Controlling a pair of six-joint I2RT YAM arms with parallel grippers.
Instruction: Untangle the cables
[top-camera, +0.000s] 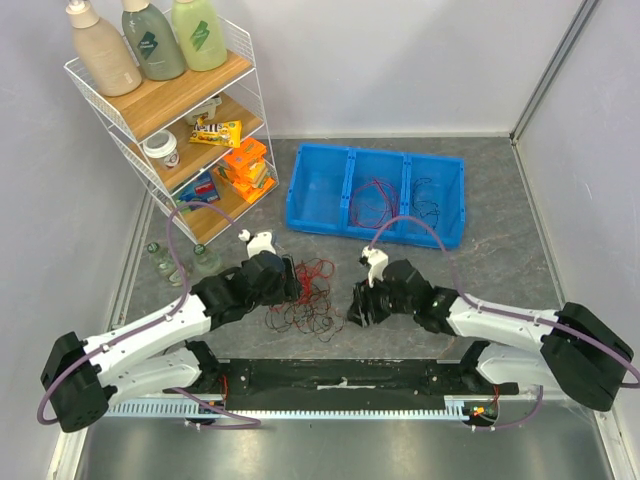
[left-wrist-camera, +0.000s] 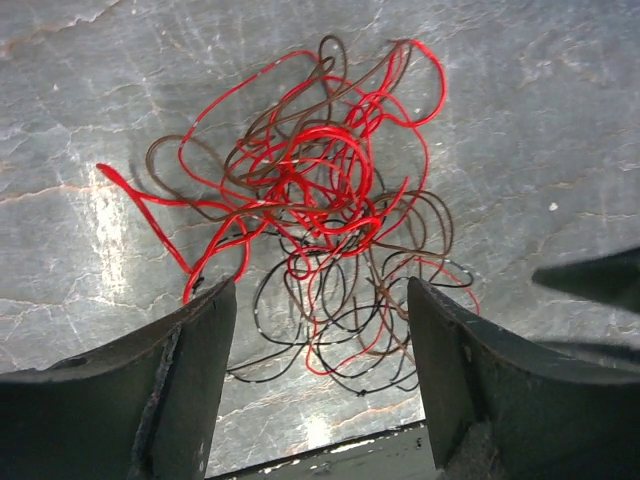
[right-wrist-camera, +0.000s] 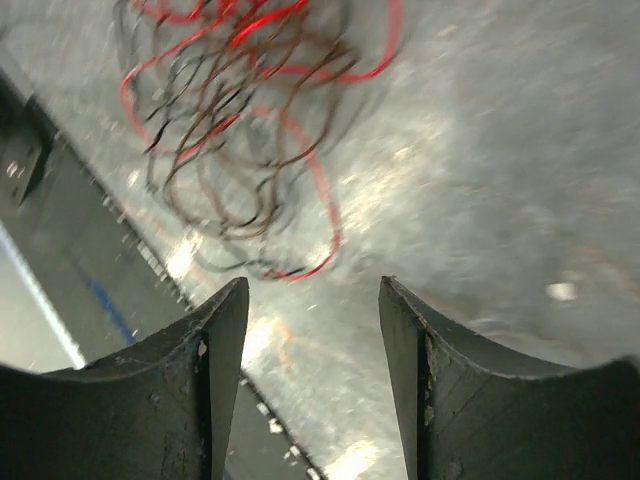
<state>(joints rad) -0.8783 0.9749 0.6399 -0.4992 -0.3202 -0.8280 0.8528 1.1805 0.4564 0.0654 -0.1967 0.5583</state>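
Grey marble-look tabletop (top-camera: 500, 280), pale walls (top-camera: 400, 60) on 3 sides. Back left: white wire rack (top-camera: 252, 70) w/ wooden shelves, 3 bottles (top-camera: 150, 40) on top, snack packs (top-camera: 218, 130) lower down. Back centre: blue bin (top-camera: 296, 195) w/ 3 compartments. A red wire loop (top-camera: 375, 205) lies in the middle one, a black wire bundle (top-camera: 430, 200) in the rt one. Black base rail (top-camera: 340, 378) runs along the near edge.

The cables (top-camera: 308, 300): one loose red + black/brown clump, flat on the table between the two grippers, closer to the left one.

Left arm (top-camera: 150, 335) reaches in from near-left, forearm low, wrist tipped down. Left gripper (left-wrist-camera: 320, 300) is spread wide, fingers either side of the clump's near edge w/ thin black loops in the gap, not pinched. Can't tell if the tips touch the table.

Right arm (top-camera: 500, 320) comes in from near-rt, elbow bent. Right gripper (right-wrist-camera: 312, 300) is also parted, only bare table between its fingers. The clump sits just beyond, up-left in the wrist view, blurred.
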